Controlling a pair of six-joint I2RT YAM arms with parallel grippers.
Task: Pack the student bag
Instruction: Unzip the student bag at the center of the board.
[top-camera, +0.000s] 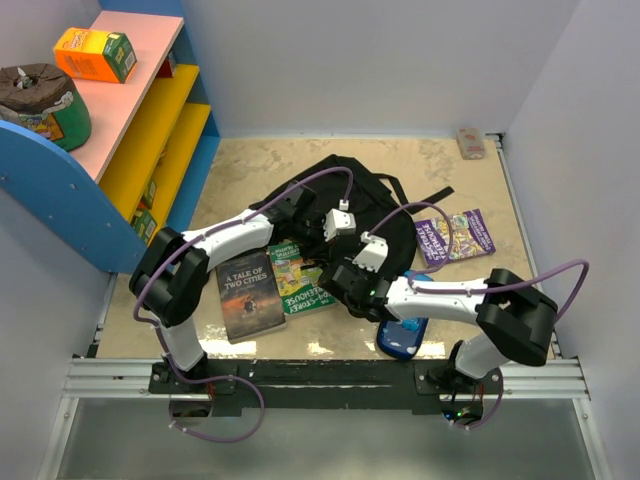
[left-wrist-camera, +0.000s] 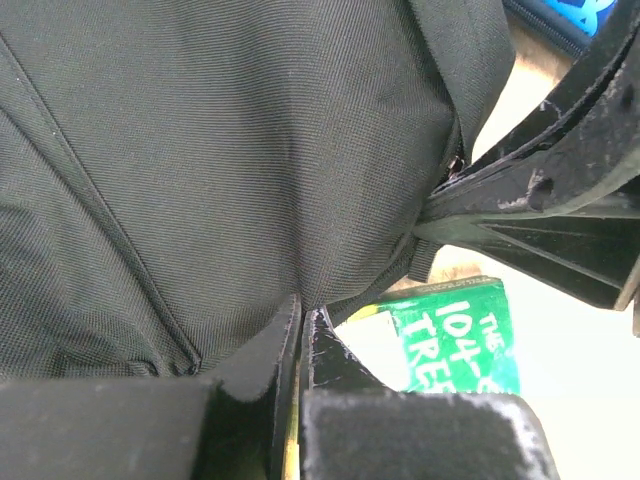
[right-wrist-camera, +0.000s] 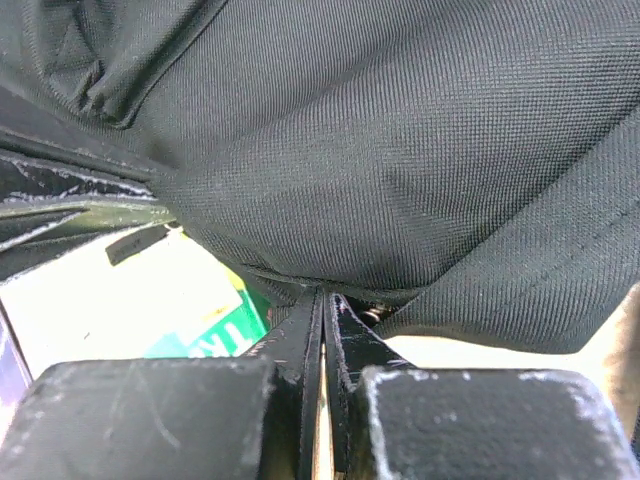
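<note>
The student bag (top-camera: 345, 195), large, black and floppy, lies mid-table. My left gripper (top-camera: 320, 243) is at its near edge, and in the left wrist view the gripper (left-wrist-camera: 301, 306) is shut on a fold of the bag's fabric (left-wrist-camera: 220, 150). My right gripper (top-camera: 346, 278) is just beside it. In the right wrist view this gripper (right-wrist-camera: 325, 294) is shut on the bag's (right-wrist-camera: 400, 140) hem by a zip. The right gripper's fingers (left-wrist-camera: 560, 190) also show pinching the bag's edge. A green book (top-camera: 298, 276) lies partly under the bag's edge (left-wrist-camera: 455, 335).
A dark "A Tale of Two Cities" book (top-camera: 248, 295) lies left of the green one. A purple book (top-camera: 455, 237) and a blue pencil case (top-camera: 403, 336) lie to the right. A coloured shelf unit (top-camera: 130, 130) stands at left and a small box (top-camera: 470, 142) at the far right.
</note>
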